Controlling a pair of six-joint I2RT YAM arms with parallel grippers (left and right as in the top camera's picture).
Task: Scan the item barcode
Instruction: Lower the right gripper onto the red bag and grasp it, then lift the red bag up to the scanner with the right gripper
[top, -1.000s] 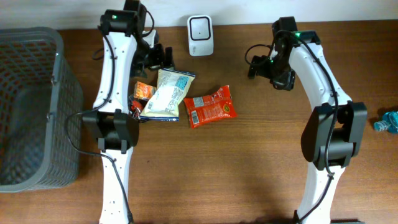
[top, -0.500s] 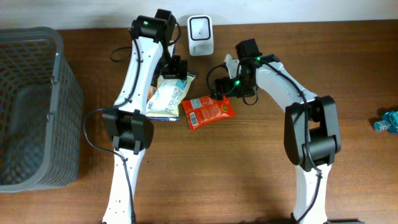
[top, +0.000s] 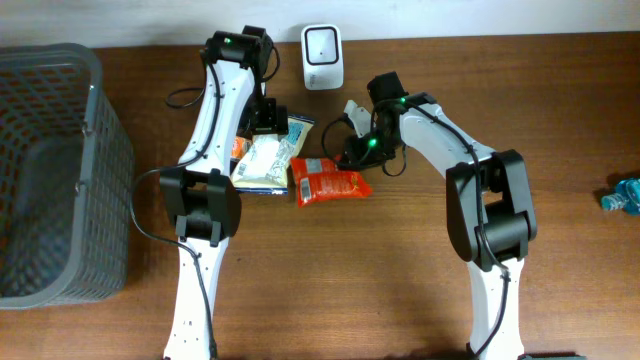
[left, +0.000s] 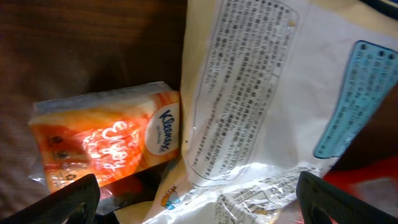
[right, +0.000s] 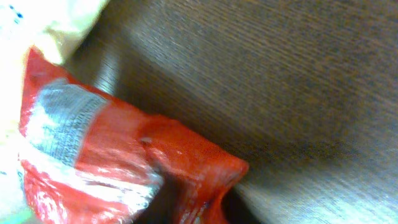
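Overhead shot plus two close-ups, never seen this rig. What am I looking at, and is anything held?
Two robot arms work at a wooden table, each ending in a two-finger gripper. The wide picture comes from a fixed camera above. The two close-ups come from a camera on each arm's wrist. On the table lie a white snack bag, an orange tissue pack against its edge and a red packet. A white box, likely the barcode scanner, stands at the far edge. A grey basket sits on the left, and something teal lies at the right edge. The left gripper hangs open over the white bag, holding nothing. The right gripper is at the red packet's corner; whether it has it pinched is unclear.
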